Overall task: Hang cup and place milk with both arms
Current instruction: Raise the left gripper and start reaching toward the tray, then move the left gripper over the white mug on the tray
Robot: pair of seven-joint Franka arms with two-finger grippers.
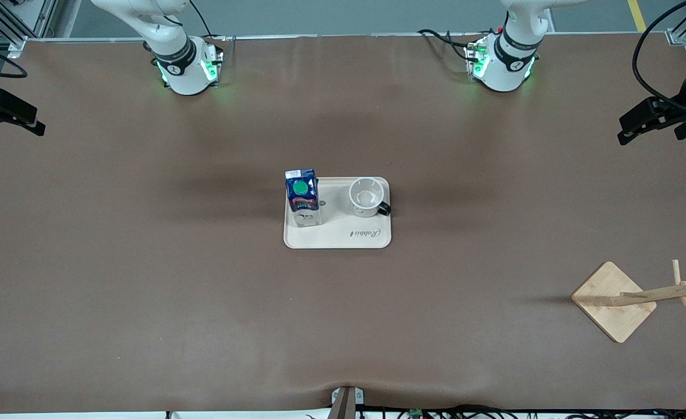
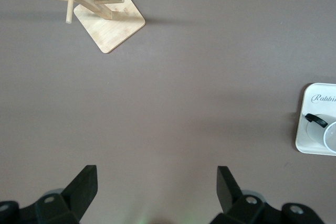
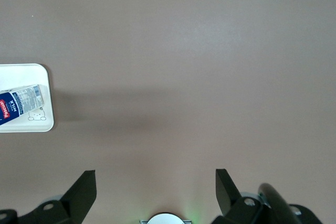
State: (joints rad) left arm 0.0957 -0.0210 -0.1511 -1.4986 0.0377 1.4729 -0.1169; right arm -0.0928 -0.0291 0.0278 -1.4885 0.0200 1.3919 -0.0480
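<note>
White jointed arms (image 1: pixel 168 35), black bands, green-lit bases (image 1: pixel 188 73)

Left gripper (image 2: pixel 155 192) and right gripper (image 3: pixel 155 192) hang raised, fingers spread wide.

the tray (image 1: pixel 343 240) lies mid-table, with the milk (image 1: pixel 303 198) upright on its end toward the right arm and the cup (image 1: pixel 367 197) on its end toward the left arm, apart from the milk. the rack (image 1: pixel 616 308) stands well apart from the tray, nearer the front camera and toward the left arm's end. the left gripper (image 1: pixel 649 119) hangs wide open over that end of the table, and the right gripper (image 1: pixel 8 113) hangs wide open over the right arm's end.
</note>
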